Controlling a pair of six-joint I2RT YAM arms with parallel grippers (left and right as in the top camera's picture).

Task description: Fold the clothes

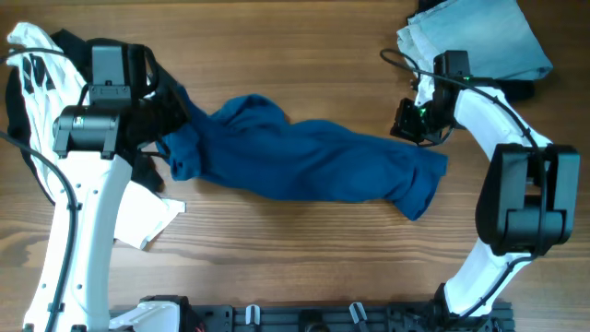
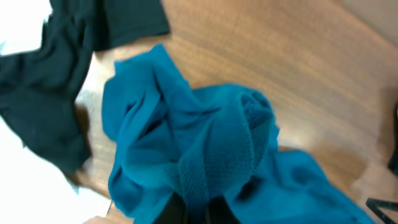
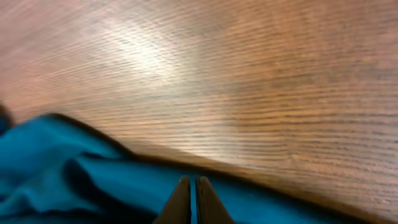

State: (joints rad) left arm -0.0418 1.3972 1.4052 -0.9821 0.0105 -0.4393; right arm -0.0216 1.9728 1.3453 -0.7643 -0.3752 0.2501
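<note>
Blue shirt (image 1: 313,161) sprawls across wood-grain table (image 1: 304,55).

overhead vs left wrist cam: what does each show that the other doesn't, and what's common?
Overhead only: the blue shirt stretched out full length, the right claw by one end of it, a pale folded cloth beyond that claw, and a white garment at the left.

Left wrist only: the left claw shut on a bunched fold of the blue shirt, weave visible. In the overhead view the left arm covers that grip.

Both: blue shirt, black garment, wooden table.
</note>
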